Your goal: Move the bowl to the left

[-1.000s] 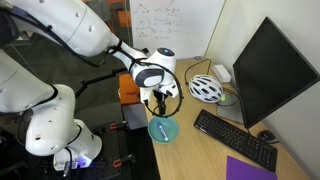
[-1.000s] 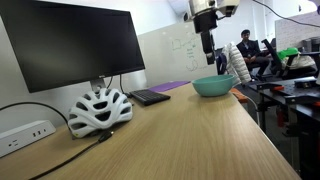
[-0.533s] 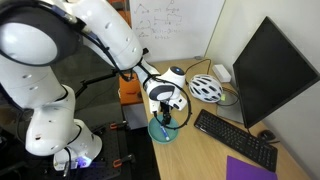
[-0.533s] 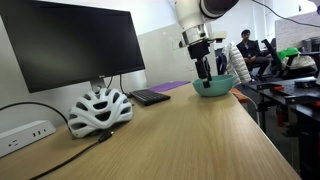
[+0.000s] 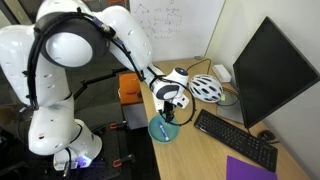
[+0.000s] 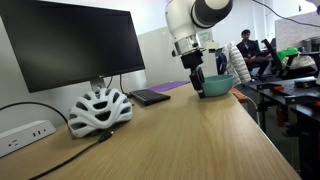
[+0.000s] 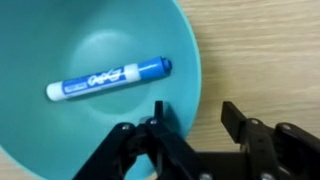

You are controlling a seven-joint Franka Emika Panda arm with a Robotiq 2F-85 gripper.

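Note:
The teal bowl point(image 7: 90, 70) fills the wrist view, with a blue marker point(image 7: 108, 78) lying inside it. It stands near the table's edge in both exterior views point(image 5: 163, 130) point(image 6: 217, 85). My gripper point(image 7: 195, 112) is open and straddles the bowl's rim: one finger is inside the bowl, the other outside over the wooden table. In the exterior views the gripper point(image 5: 167, 113) point(image 6: 197, 84) is down at the bowl's rim.
A white and grey bicycle helmet point(image 5: 206, 88) point(image 6: 98, 108) lies by the monitor point(image 5: 268, 70) point(image 6: 70, 45). A black keyboard point(image 5: 236, 138) lies beside the bowl, a purple sheet point(image 5: 248, 169) beyond it. A power strip point(image 6: 24, 134) and cables sit near the helmet.
The arm has come down from above the bowl. The gripper now sits low across the bowl's rim. The bowl has not moved.

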